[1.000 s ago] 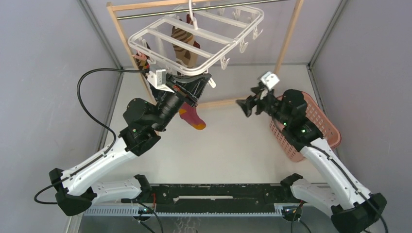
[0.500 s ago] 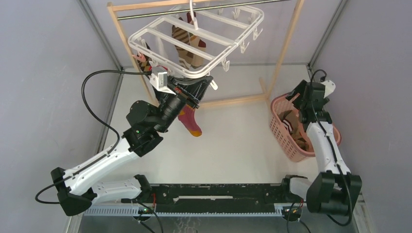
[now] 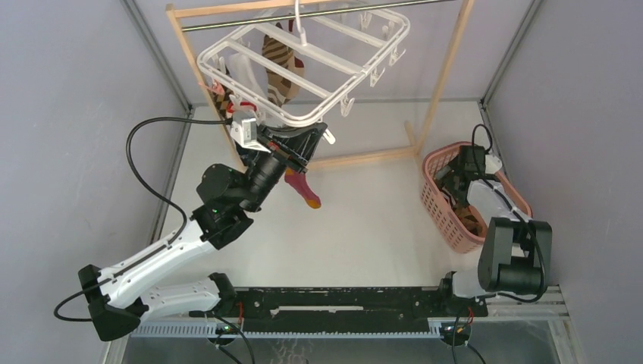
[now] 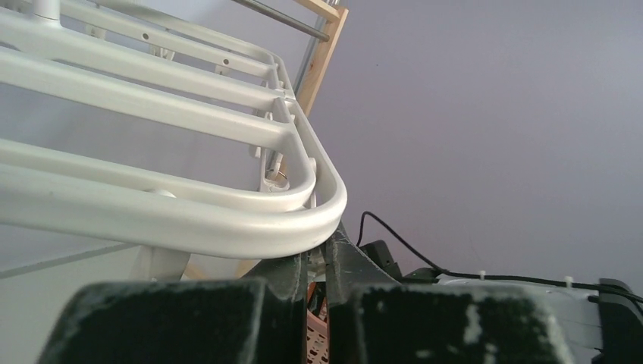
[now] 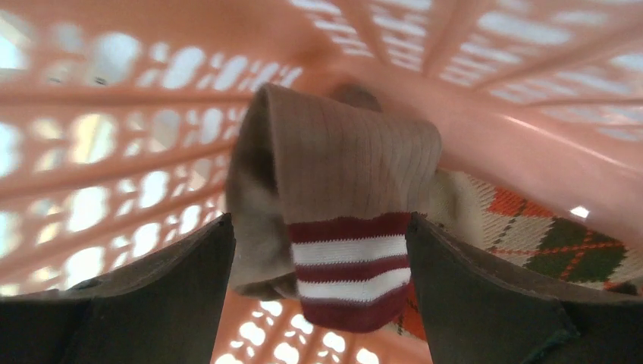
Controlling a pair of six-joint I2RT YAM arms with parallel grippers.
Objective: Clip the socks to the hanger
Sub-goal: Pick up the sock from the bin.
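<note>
The white hanger (image 3: 319,58) hangs by its hook from the rack's metal rod. A brown striped sock (image 3: 277,68) hangs under its middle, and a pinkish red sock (image 3: 305,191) dangles below its near corner. My left gripper (image 3: 307,139) sits right under that corner. In the left wrist view its jaws (image 4: 318,254) stand almost shut on a small white clip beneath the hanger rim (image 4: 227,220). My right gripper (image 3: 453,176) is down in the pink basket (image 3: 434,208). In the right wrist view it (image 5: 320,227) is open around a tan sock with a red-white cuff (image 5: 349,174).
The wooden rack (image 3: 444,68) stands at the back, and its post (image 4: 322,57) shows in the left wrist view. An argyle sock (image 5: 561,235) lies in the basket beside the tan one. Grey walls close in both sides. A black cable (image 3: 144,167) loops off the left arm.
The right arm has swung from the table's middle to the pink basket and lowered its open gripper over a sock. The left gripper has stayed under the hanger corner, and the hanger has shifted slightly.
</note>
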